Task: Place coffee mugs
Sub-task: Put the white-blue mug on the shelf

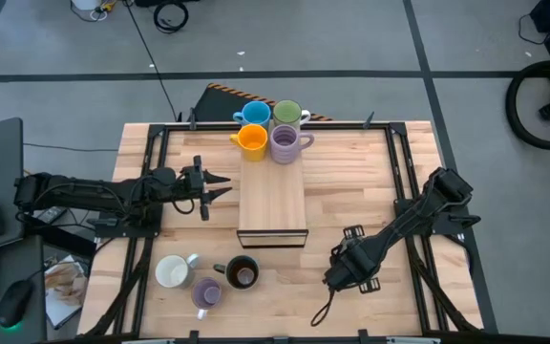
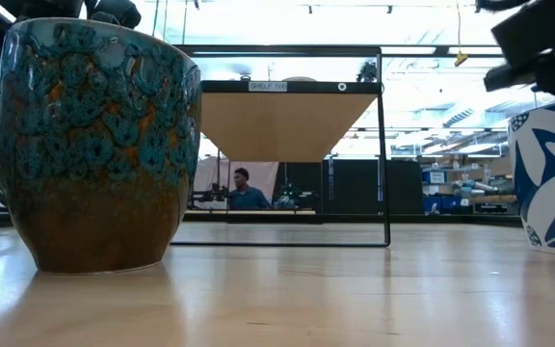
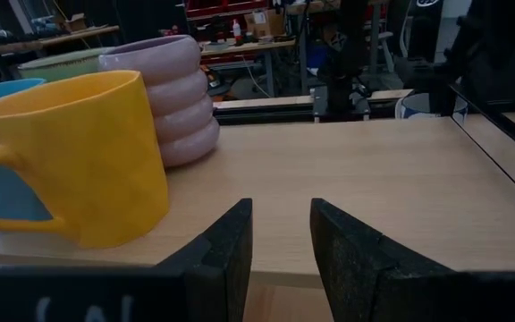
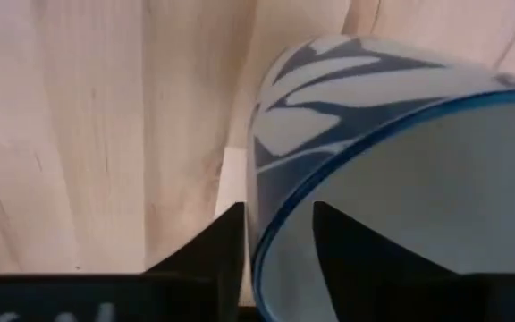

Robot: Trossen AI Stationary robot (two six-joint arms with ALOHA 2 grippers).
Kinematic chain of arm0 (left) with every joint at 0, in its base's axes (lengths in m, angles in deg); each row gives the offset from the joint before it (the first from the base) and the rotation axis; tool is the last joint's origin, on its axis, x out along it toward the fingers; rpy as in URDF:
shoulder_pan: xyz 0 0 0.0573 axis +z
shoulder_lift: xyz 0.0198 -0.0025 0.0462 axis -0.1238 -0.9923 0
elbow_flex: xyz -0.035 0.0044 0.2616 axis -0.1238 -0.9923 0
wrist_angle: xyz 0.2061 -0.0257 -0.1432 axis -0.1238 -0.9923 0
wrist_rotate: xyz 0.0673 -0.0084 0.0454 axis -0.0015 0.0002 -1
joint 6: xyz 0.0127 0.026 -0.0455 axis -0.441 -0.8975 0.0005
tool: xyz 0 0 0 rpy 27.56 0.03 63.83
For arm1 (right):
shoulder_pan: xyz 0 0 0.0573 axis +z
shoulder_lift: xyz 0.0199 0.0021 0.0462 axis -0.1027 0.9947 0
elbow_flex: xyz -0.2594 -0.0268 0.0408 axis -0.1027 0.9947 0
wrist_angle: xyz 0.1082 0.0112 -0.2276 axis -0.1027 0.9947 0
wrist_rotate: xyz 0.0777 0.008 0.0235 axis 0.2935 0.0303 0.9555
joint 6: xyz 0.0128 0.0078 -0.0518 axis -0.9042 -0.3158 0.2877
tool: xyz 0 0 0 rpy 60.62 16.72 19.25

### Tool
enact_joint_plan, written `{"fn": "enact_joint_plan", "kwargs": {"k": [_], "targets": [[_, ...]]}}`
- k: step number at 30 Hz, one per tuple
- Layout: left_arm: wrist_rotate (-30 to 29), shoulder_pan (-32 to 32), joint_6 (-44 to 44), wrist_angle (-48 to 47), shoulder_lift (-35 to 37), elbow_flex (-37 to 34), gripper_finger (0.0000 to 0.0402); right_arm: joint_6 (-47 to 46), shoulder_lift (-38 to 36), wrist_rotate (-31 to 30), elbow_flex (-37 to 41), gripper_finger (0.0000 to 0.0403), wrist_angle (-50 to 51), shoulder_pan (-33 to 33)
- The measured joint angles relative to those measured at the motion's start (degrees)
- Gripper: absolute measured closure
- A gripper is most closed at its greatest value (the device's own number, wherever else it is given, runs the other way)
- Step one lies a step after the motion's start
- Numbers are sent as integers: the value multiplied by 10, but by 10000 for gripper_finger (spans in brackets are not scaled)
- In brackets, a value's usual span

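Four mugs stand on the far end of a raised wooden shelf (image 1: 271, 201): blue (image 1: 254, 115), green (image 1: 286, 114), orange (image 1: 251, 139) and lilac (image 1: 285, 143). A white mug (image 1: 172, 272), a lilac mug (image 1: 206, 294) and a dark brown, teal-glazed mug (image 1: 243, 273) stand on the table at the near left. My left gripper (image 1: 220, 185) is slightly open and empty beside the shelf's left edge; its wrist view shows the orange mug (image 3: 79, 156) and the lilac mug (image 3: 168, 98) ahead. My right gripper (image 1: 349, 269) is on a white mug with a blue pattern (image 2: 552, 178), near right of the shelf. My right gripper is closing on the white-and-blue mug's rim (image 4: 280, 224), one finger inside the mug (image 4: 356, 268) and one outside (image 4: 208, 264). The fingers come from above, pointing down. The mug is upright, and its bottom seems to rest on the table in the low view.
The shelf is a wooden board on a thin black wire frame (image 2: 383, 145), with open space beneath it. Black rails (image 1: 404, 182) run along both sides of the table. A person (image 2: 244, 188) shows far behind the table.
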State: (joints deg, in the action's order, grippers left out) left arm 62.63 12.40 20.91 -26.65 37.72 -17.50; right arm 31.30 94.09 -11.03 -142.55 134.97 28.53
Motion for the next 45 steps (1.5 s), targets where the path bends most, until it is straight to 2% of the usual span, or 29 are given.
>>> {"fn": "enact_joint_plan", "kwargs": {"k": [6, 9, 17, 27, 33, 39, 45], "targets": [[0, 0, 0, -1, 0, 0, 281, -1, -2, 15, 5, 347, -12, -21], [0, 0, 0, -4, 0, 0, 281, -8, -17, 24, 6, 374, -1, -34], [0, 0, 0, -4, 0, 0, 281, -45, -100, 24, 6, 367, 18, -82], [0, 0, 0, -1, 0, 0, 281, -42, -185, 8, -3, 363, 69, -194], [0, 0, 0, 3, 0, 0, 281, 33, -173, -71, -91, 363, 112, -248], [0, 0, -1, 9, 0, 0, 281, 147, -83, -146, -242, 363, 162, -264], [0, 0, -1, 8, 0, 0, 281, 274, -8, -155, -356, 363, 161, -280]]}}
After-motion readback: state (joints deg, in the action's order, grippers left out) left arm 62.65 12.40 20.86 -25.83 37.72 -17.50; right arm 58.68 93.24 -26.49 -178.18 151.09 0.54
